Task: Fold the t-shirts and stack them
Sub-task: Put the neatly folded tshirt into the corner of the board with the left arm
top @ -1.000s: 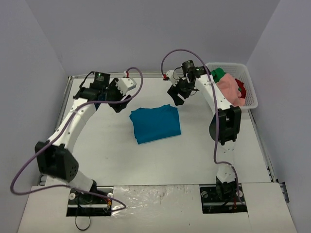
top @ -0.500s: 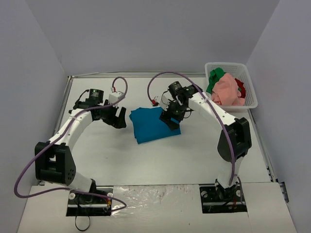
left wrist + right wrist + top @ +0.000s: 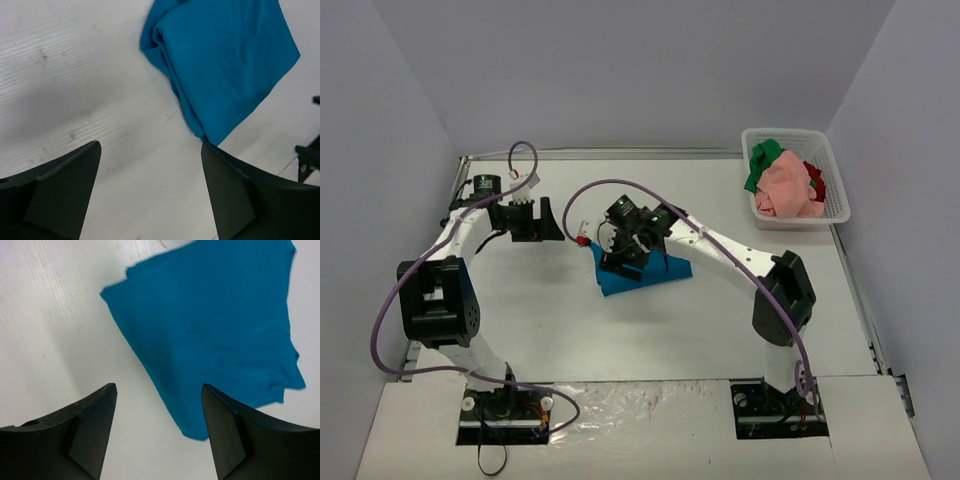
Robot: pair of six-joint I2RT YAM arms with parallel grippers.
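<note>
A folded teal-blue t-shirt (image 3: pixel 655 268) lies flat near the table's middle. My right gripper (image 3: pixel 616 258) hovers over its left part and hides some of it. In the right wrist view the jaws (image 3: pixel 159 386) stand open and empty, above the teal-blue shirt's (image 3: pixel 215 325) near corner. My left gripper (image 3: pixel 552 222) is to the left of the shirt, apart from it. It is open over bare table (image 3: pixel 150 145), and the teal-blue shirt (image 3: pixel 225 60) lies ahead of its right finger. Pink (image 3: pixel 788 185), green (image 3: pixel 763 160) and red (image 3: pixel 816 180) t-shirts lie bunched in a basket.
The white mesh basket (image 3: pixel 790 132) stands at the back right corner. Grey walls close the table on three sides. Purple cables loop above both arms. The white table (image 3: pixel 520 300) shows bare in front of the shirt.
My right arm swung left from beside the basket to over the teal-blue shirt. My left gripper came down and its jaws spread wider.
</note>
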